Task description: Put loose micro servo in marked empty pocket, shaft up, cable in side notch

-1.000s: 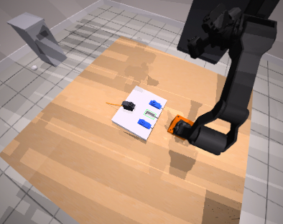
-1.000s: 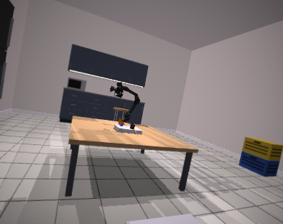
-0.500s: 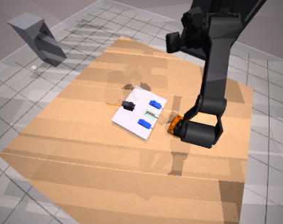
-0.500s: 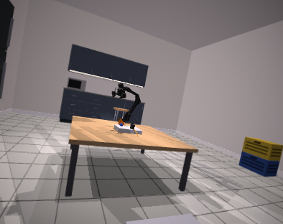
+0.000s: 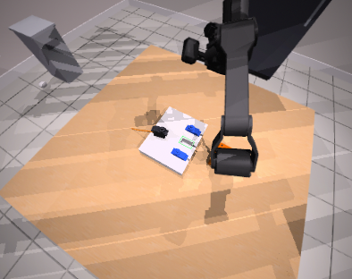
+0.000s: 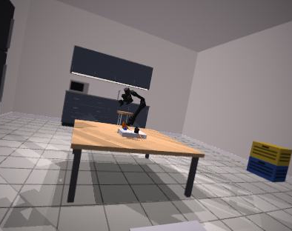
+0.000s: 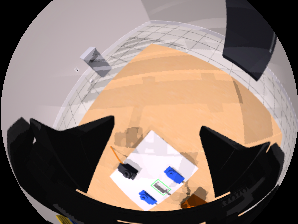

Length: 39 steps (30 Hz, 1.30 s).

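Note:
The loose black micro servo (image 5: 159, 131) (image 6: 136, 130) (image 7: 128, 171) rests on the white deck (image 5: 162, 149) (image 6: 133, 135) (image 7: 151, 142), near the edge away from the arm's base. Its orange cable (image 5: 141, 130) (image 7: 116, 154) reaches out past that edge. Its shaft direction is too small to tell. The marked pocket (image 5: 187, 142) (image 7: 161, 187), outlined in green, is empty and lies between two blue servos. My gripper (image 7: 159, 125) is open and empty, high above the table, with the deck between and below its fingers in the wrist view.
One blue servo (image 5: 193, 130) (image 7: 174, 174) and another blue servo (image 5: 180, 154) (image 7: 147, 197) sit in the deck on either side of the pocket. The arm's orange base (image 5: 224, 145) (image 7: 194, 201) stands close beside the deck. The wooden table (image 5: 124, 192) (image 7: 160, 80) carries both.

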Motion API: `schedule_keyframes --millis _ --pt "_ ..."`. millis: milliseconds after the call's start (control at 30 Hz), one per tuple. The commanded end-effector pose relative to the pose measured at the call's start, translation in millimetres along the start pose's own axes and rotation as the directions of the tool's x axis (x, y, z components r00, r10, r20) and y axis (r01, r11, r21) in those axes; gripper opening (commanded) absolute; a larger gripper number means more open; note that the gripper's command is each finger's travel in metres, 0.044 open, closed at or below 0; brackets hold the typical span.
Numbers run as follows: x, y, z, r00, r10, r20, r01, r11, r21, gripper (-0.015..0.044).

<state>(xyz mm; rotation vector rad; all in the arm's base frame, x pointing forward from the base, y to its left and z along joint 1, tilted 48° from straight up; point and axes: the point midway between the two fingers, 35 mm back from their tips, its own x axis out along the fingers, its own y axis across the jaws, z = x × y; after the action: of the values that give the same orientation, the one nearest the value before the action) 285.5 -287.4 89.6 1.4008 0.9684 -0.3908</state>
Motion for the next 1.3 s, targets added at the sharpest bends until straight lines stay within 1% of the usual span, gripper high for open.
schedule_keyframes --millis 0,300,600,933,1267 --pt "12 15 -12 0.998 -0.007 -0.055 0.014 0.991 0.131 0.044" --pt "37 37 -42 0.985 -0.039 -0.169 0.102 0.916 0.387 0.044" --pt "58 56 -75 0.958 -0.079 -0.277 0.236 0.767 0.597 0.044" --pt "78 73 -114 0.912 -0.135 -0.388 0.398 0.523 0.754 0.044" --pt "94 88 -155 0.851 -0.199 -0.486 0.522 0.22 0.824 0.044"
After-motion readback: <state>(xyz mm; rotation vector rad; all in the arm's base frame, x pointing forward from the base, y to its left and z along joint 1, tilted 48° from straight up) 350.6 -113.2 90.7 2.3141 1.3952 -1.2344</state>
